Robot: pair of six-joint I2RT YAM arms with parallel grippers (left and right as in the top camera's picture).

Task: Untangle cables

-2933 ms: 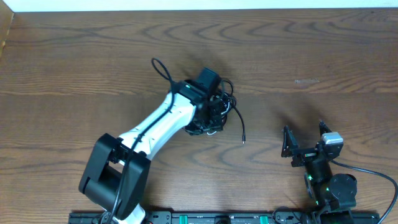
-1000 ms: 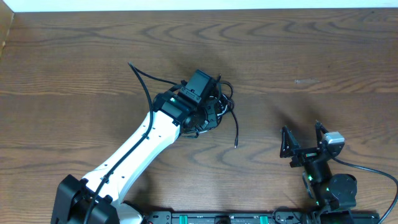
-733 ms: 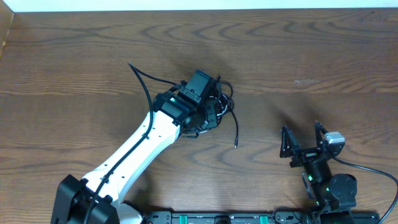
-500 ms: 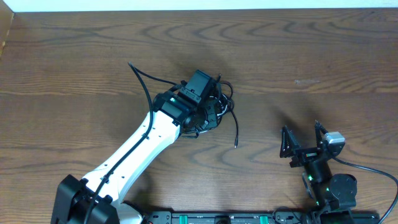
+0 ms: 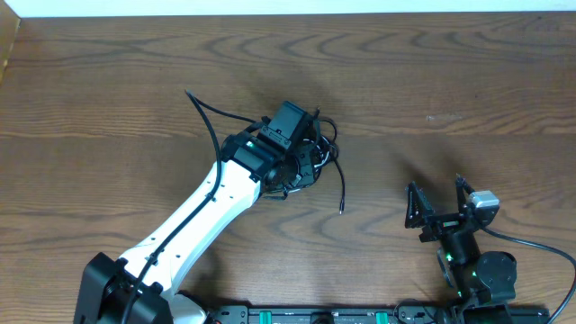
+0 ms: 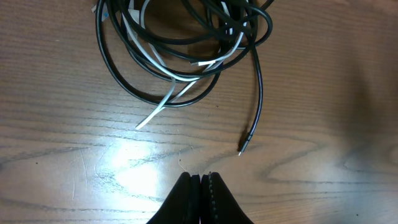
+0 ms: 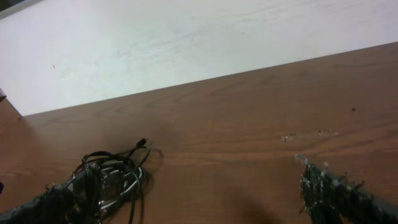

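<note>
The cables [image 5: 326, 137] lie in a tangled heap at the table's middle: several black cords and one white. The left wrist view shows the heap [image 6: 180, 56] with a white end [image 6: 142, 123] and a black plug end [image 6: 244, 147] trailing toward the camera. My left gripper [image 6: 200, 178] is shut with nothing between its fingers, hovering just short of those loose ends. In the overhead view its wrist covers part of the heap. My right gripper [image 5: 438, 202] stands open near the front right, far from the cables [image 7: 115, 177].
The white left arm [image 5: 207, 202] stretches from the front left edge to the heap, its own thick black cord [image 5: 205, 112] arching over the wood. Bare wooden table [image 5: 468, 81] surrounds the heap. A pale wall [image 7: 186, 37] lies beyond the far edge.
Since the earliest frame the left arm has stretched out and its wrist turned; the trailing black end shifted slightly left. Over the last second nothing has moved.
</note>
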